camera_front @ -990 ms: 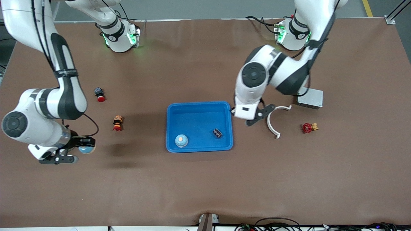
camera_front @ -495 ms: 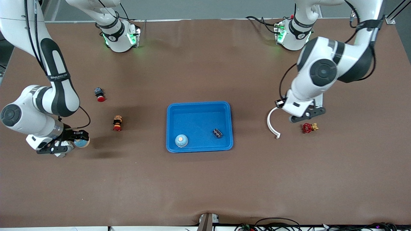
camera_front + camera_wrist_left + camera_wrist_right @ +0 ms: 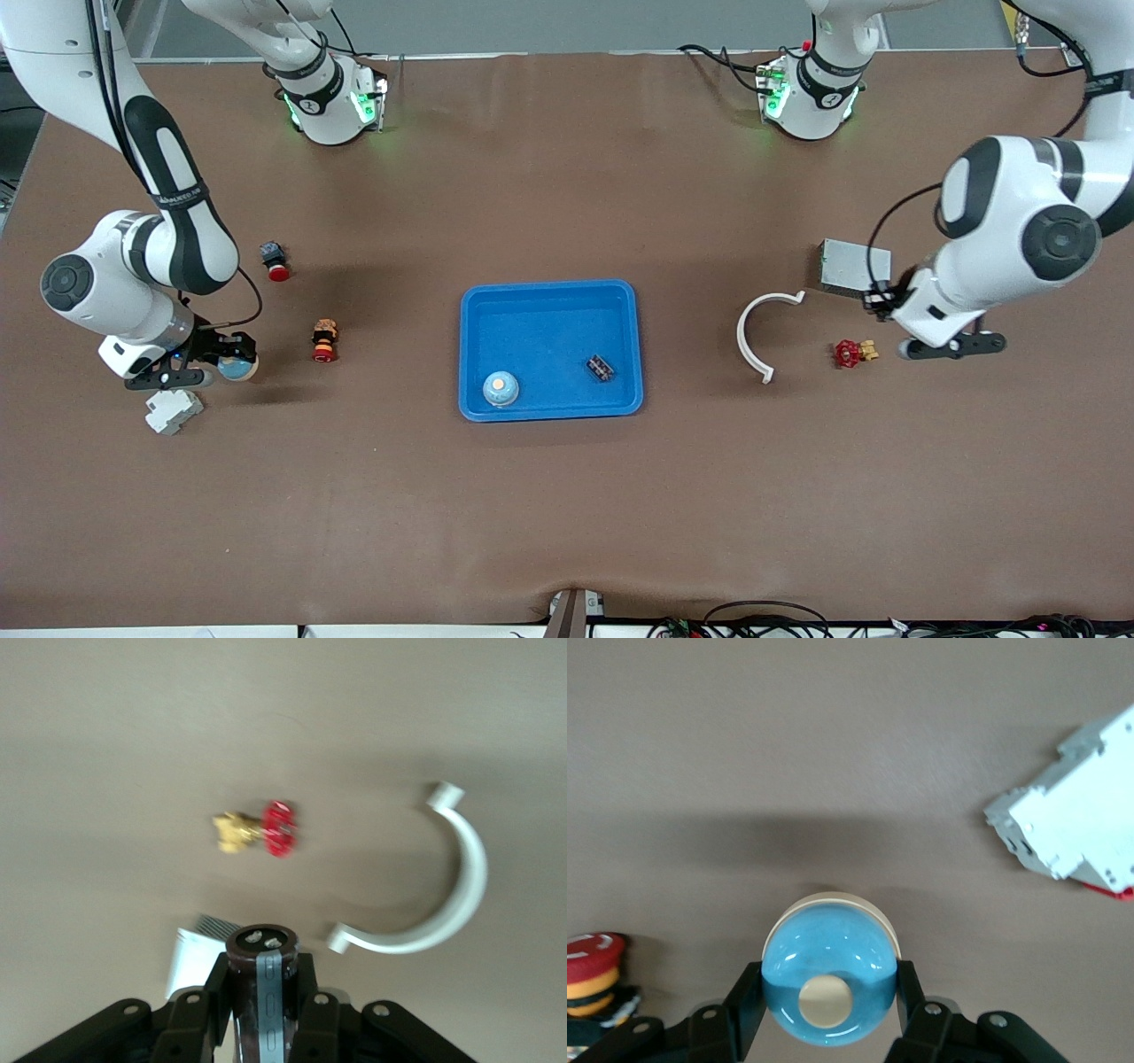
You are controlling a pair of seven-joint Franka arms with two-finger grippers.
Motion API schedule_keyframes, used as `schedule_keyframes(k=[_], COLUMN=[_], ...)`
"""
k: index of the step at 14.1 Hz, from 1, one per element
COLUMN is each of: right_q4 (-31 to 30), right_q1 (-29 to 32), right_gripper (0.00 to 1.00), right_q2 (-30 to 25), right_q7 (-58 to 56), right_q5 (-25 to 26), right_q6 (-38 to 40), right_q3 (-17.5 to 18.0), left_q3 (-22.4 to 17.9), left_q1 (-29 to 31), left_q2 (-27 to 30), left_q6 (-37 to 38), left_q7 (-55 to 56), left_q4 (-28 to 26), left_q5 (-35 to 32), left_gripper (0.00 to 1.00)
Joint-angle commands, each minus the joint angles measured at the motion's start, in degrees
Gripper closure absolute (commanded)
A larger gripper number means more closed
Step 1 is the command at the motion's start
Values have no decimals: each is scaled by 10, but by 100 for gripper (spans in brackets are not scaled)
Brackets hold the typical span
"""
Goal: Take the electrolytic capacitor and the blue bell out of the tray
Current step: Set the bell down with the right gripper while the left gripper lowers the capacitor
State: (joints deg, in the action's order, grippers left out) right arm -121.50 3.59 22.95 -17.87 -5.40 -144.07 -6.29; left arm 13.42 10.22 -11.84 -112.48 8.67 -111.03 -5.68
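From the front, both arms have swung clear of the tray point(image 3: 549, 297); left wrist: left end effector point(image 3: 263, 992) clamps the capacitor point(image 3: 261, 988); right wrist: right end effector point(image 3: 828, 1005) clamps the blue bell point(image 3: 828, 979), both parts out.

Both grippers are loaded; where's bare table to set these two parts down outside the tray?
Widest bare stretch: nearer the camera than the tray, along the whole table. Crowded by the left gripper, shut on the capacitor: red valve, white clamp, grey box. Right gripper, shut on a blue bell: white block beside it.
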Motion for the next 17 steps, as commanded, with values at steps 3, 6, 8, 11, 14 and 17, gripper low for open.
schedule_keyframes(k=[3, 6, 8, 11, 14, 17], right_q4=[-59, -66, -67, -67, -68, -67], right_q1=[35, 34, 32, 31, 26, 21], right_gripper=[100, 100, 100, 100, 100, 100], right_q2=[-21, -19, -15, -11, -8, 5], right_q7=[-36, -37, -36, -36, -36, -36], right_q5=[-13, -28, -28, -41, -51, -53], right_q6=[-54, -63, -77, -79, -85, -98], right_q3=[13, 14, 15, 16, 16, 18], left_q3=[8, 5, 6, 6, 5, 4], left_q1=[62, 74, 88, 100, 101, 101], left_q2=[-65, -99, -121, -146, -184, -195], left_q6=[-83, -120, -130, -144, -147, -157], left_q7=[-50, -69, -73, -80, -79, -79], left_q4=[-1, 1, 5, 13, 35, 37], left_q5=[-64, -79, -107, -123, -135, -135], left_gripper=[100, 100, 100, 100, 100, 100])
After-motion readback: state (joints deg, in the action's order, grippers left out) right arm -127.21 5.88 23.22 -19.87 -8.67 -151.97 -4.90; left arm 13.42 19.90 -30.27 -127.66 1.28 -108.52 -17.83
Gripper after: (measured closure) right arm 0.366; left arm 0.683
